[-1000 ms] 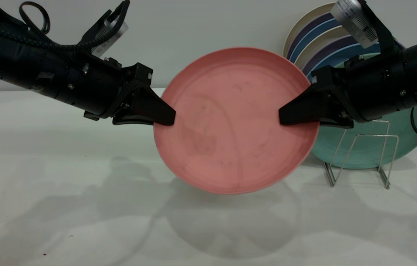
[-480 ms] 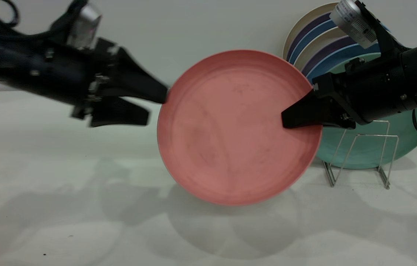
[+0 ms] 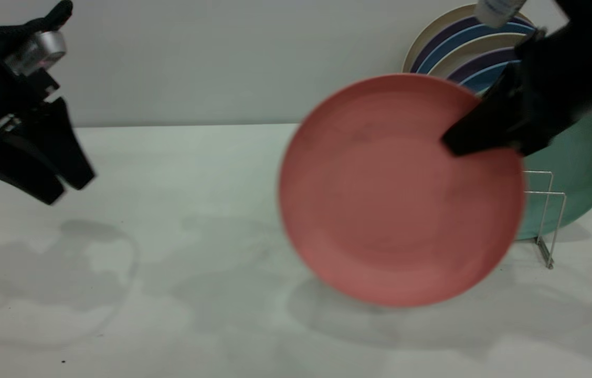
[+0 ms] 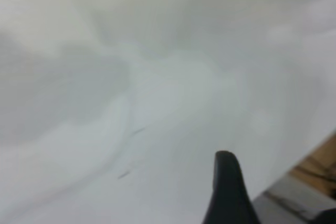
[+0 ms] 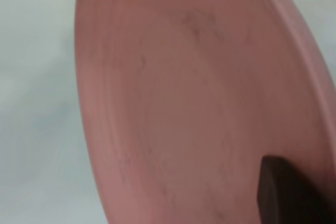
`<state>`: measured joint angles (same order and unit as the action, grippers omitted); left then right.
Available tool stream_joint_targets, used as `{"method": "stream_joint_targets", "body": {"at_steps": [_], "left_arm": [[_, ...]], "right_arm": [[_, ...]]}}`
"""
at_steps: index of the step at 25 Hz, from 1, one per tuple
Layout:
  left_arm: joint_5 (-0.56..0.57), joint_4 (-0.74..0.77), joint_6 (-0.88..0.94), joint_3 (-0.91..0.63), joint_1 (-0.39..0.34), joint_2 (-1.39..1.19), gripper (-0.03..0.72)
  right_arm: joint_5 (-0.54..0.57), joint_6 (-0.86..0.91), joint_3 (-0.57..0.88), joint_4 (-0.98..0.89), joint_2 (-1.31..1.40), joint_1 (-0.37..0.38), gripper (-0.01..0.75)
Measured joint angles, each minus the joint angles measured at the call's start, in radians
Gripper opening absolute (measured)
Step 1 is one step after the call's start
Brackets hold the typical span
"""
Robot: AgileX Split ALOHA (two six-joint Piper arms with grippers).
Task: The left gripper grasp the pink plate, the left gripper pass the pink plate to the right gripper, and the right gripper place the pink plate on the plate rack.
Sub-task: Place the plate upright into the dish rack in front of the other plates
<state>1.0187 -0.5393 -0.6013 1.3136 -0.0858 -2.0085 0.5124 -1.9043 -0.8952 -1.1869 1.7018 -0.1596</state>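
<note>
The pink plate (image 3: 395, 199) hangs upright above the table, in front of the plate rack (image 3: 547, 210). My right gripper (image 3: 453, 144) is shut on the plate's upper right rim; one finger lies across its face and the other is hidden behind it. In the right wrist view the pink plate (image 5: 184, 103) fills the frame, with one finger (image 5: 286, 195) pressed on it. My left gripper (image 3: 67, 191) is open and empty at the far left, above the table, well away from the plate. The left wrist view shows one finger (image 4: 227, 192) over bare white table.
A mint-green plate (image 3: 584, 168) leans in the rack behind the pink plate. Several cream, purple and blue plates stand behind it against the wall. The table edge (image 4: 294, 169) shows in the left wrist view.
My left gripper has let go of the plate and drawn back far to the left. My right gripper has carried the plate to the right, in front of the rack.
</note>
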Motion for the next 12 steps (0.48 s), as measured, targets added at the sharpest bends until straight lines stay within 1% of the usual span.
{"method": "stream_joint_targets", "body": {"at_steps": [3,5,10,12], "left_arm": [[0.001,0.077,0.064,0.032,0.000,0.000,0.492],[0.001,0.110,0.087,0.039,0.000,0.000,0.488],[-0.004,0.143,0.097,0.040,0.000,0.000,0.485],[-0.015,0.143,0.097,0.040,0.000,0.000,0.485]], "right_arm": [[-0.012,0.139,-0.054,0.275,-0.050,0.004,0.067],[0.011,0.260,-0.098,0.440,-0.064,0.014,0.067],[0.074,0.646,-0.215,0.888,-0.068,0.041,0.067],[0.085,0.730,-0.255,1.010,-0.068,0.041,0.067]]}}
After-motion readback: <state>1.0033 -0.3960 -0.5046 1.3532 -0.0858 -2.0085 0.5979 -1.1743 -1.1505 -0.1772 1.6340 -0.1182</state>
